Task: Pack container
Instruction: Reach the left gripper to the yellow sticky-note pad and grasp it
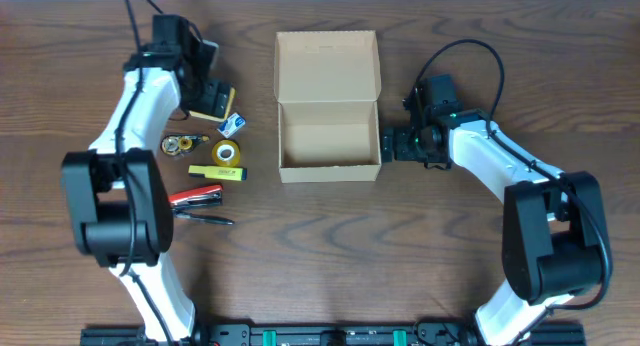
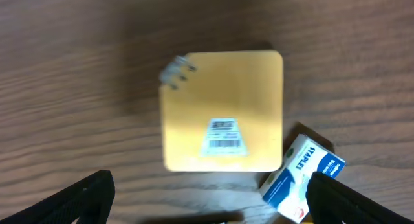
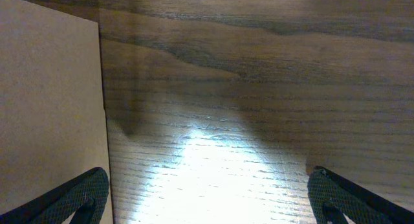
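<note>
The tan cardboard container (image 1: pixel 329 141) stands open in the middle of the table, its flap lid (image 1: pixel 327 64) laid back; it looks empty inside. Its outer wall fills the left of the right wrist view (image 3: pixel 48 114). My left gripper (image 1: pixel 207 94) is open and empty above a yellow sticky-note pad (image 2: pixel 223 111), which also shows in the overhead view (image 1: pixel 215 106). A blue and white staples box (image 2: pixel 302 177) lies by the pad. My right gripper (image 1: pixel 395 144) is open and empty at the container's right side.
Left of the container lie a tape dispenser (image 1: pixel 181 143), a yellow tape roll (image 1: pixel 227 151), a yellow highlighter (image 1: pixel 217 172), a red stapler (image 1: pixel 195 197) and a black pen (image 1: pixel 203 218).
</note>
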### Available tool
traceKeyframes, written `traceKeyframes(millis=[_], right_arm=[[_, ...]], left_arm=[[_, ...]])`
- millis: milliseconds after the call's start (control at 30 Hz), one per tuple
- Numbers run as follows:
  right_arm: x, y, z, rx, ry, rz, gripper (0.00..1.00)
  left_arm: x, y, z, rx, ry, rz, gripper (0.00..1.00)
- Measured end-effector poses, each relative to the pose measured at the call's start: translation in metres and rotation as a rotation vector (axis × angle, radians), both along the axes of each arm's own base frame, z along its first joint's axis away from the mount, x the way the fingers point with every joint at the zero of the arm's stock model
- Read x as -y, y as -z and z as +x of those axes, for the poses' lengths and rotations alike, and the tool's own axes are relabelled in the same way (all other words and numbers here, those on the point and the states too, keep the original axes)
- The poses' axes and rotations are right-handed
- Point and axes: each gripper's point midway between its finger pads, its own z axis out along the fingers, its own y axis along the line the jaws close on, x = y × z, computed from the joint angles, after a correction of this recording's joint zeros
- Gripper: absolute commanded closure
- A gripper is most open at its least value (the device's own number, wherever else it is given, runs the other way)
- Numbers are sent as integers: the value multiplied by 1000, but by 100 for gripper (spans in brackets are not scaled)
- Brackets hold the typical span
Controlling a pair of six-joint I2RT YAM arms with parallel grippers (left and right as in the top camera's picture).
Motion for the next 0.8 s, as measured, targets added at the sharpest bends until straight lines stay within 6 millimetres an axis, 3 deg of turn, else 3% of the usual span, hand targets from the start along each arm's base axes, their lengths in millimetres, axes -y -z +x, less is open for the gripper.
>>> traceKeyframes(millis=[133,300,533,800], right_arm=[[0,0,0,0,0,0,1],[0,0,0,0,0,0,1],[0,0,0,0,0,0,1],[0,0,0,0,0,0,1]], left_arm=[[7,16,-3,-36,32,4,5],[7,23,1,-35,36,5,5],[7,18,23,56,31,3,5],[7,20,23,55,16,-2,5]])
